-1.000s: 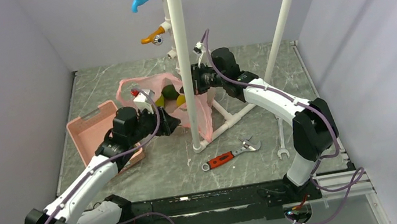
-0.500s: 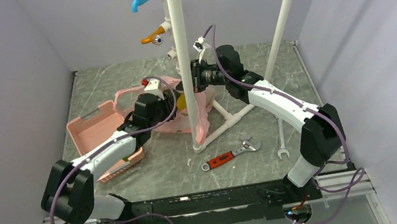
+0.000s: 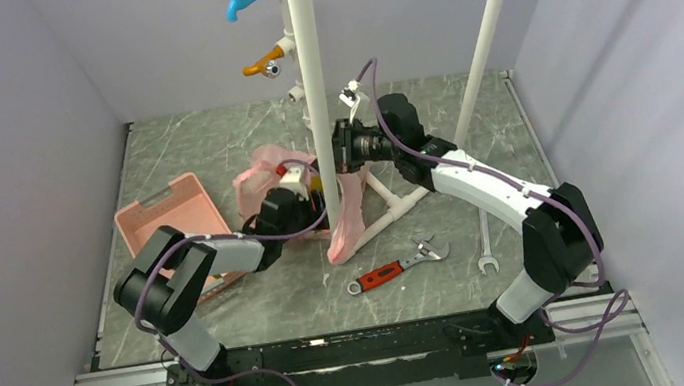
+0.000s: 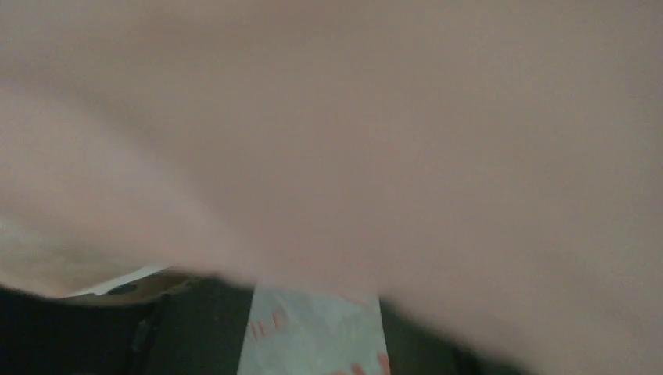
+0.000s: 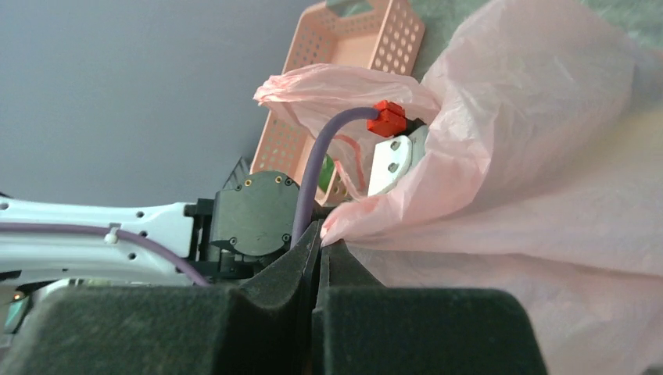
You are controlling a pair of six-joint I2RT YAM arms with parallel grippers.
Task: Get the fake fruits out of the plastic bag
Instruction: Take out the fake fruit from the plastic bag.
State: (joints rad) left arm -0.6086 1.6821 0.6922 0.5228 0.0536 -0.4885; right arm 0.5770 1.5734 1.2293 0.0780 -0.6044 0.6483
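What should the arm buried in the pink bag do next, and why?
Probably the left arm should ease slightly deeper before closing: its wrist camera shows only blurred pink film, no fruit, while the right gripper pinches the plastic bag by its edge, holding it up.

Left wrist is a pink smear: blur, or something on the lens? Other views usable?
Left wrist: thin translucent pink plastic bag fills most of the frame, too close to focus. Right wrist: sharp; right end effector pinches the bag. Top external: sharp, evenly lit; white vertical pipe partly hides it.
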